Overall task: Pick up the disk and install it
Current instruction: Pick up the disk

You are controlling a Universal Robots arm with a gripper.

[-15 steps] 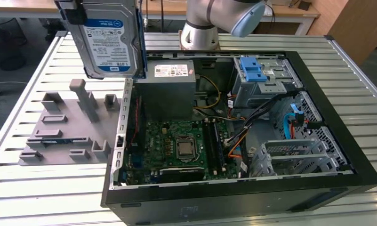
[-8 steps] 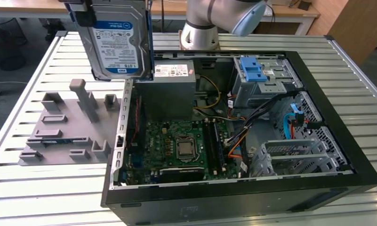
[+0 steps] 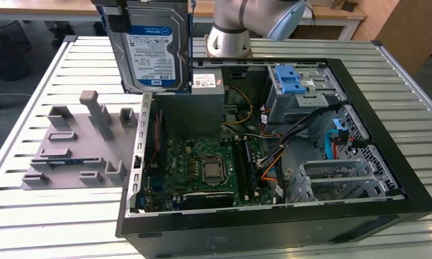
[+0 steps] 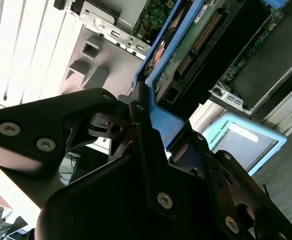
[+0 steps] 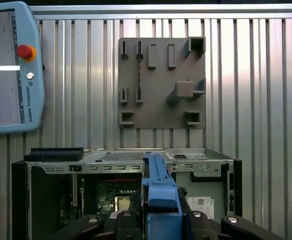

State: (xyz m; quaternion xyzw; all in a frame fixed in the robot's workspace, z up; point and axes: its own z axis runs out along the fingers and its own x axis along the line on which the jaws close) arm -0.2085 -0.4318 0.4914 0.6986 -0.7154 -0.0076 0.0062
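Observation:
The disk point(image 3: 152, 51) hangs upright in the air above the back corner of the open computer case point(image 3: 388, 140), on the exterior view's left, with its white-and-blue label facing the camera. My gripper point(image 3: 117, 16) holds it from above, shut on its blue bracket. In the second wrist view the black fingers point(image 4: 141, 130) clamp the blue bracket point(image 4: 166, 120), and the disk's green circuit board point(image 4: 186, 50) shows beyond. In the first wrist view the bracket point(image 5: 158, 190) is seen edge-on between the fingers, over the case.
Inside the case are a motherboard point(image 3: 201, 162), a grey power supply box point(image 3: 194, 108), cables and a drive cage with a blue latch point(image 3: 291, 81). A grey fixture plate point(image 3: 72, 145) lies beside the case on the slatted table point(image 3: 57, 216). A teach pendant point(image 5: 8, 65) lies nearby.

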